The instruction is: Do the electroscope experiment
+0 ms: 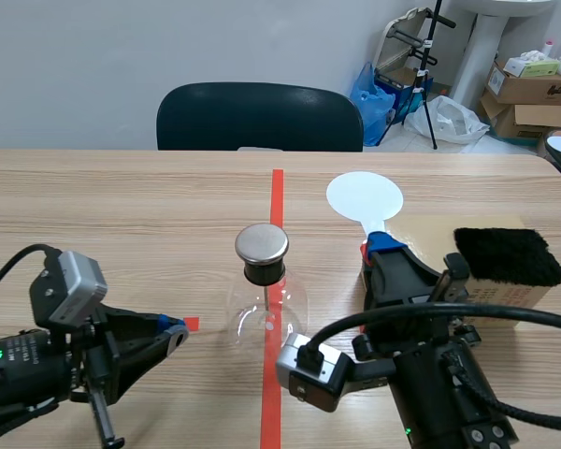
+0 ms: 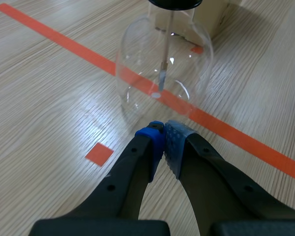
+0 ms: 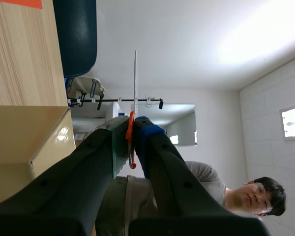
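Observation:
The electroscope, a clear glass flask (image 1: pixel 265 313) with a round metal cap (image 1: pixel 262 243), stands on the red tape line at the table's middle. In the left wrist view the flask (image 2: pixel 162 73) is just ahead of my left gripper (image 2: pixel 163 135), whose pads meet with nothing between them. That left gripper (image 1: pixel 176 329) lies low, left of the flask. My right gripper (image 1: pixel 379 245) is shut on the red handle of a white disc paddle (image 1: pixel 365 196), right of the flask. The right wrist view shows the disc (image 3: pixel 135 78) edge-on above my gripper (image 3: pixel 131 130).
A black fur pad (image 1: pixel 508 255) lies on a cardboard box (image 1: pixel 430 238) at the right. A dark chair (image 1: pixel 259 117) stands behind the table's far edge. A person (image 3: pixel 250 196) shows in the right wrist view. Boxes and bags sit at the back right.

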Controlling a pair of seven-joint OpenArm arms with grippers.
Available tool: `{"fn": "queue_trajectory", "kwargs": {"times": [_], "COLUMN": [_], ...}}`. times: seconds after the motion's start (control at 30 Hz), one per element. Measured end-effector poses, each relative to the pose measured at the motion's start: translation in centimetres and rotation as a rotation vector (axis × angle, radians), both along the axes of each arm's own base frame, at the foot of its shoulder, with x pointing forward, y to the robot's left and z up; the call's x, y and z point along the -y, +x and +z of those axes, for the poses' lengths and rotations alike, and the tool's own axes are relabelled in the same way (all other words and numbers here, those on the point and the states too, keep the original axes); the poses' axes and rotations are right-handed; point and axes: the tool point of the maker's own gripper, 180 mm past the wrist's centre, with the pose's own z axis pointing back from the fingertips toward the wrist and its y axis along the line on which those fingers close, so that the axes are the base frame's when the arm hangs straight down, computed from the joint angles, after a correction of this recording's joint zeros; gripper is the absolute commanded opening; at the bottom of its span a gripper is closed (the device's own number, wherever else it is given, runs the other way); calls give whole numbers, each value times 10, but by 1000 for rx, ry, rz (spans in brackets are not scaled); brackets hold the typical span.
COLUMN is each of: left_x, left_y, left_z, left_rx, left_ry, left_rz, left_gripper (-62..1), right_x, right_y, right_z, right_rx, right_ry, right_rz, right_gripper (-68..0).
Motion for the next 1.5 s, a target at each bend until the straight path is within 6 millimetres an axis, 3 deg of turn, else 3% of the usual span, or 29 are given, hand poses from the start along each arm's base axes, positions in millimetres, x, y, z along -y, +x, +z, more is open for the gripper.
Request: {"fn": "queue_trajectory", "kwargs": {"times": [0.23, 0.53, 1.5], "left_x": [21, 19, 18], "left_y": [7, 20, 20], "left_z": [1, -8, -10], "left_rx": [22, 30, 25], "left_ry": [-38, -3, -2], "left_rz": [-25, -13, -9], "left_gripper": [-581, -581, -581], "right_x": [3, 2, -1], "right_y": [1, 1, 0], "right_z": [-3, -5, -8], "right_rx": [-22, -44, -53], "right_ry": [25, 50, 31], "right_rz": [-14, -6, 8], "right_gripper": [-665, -665, -665]}}
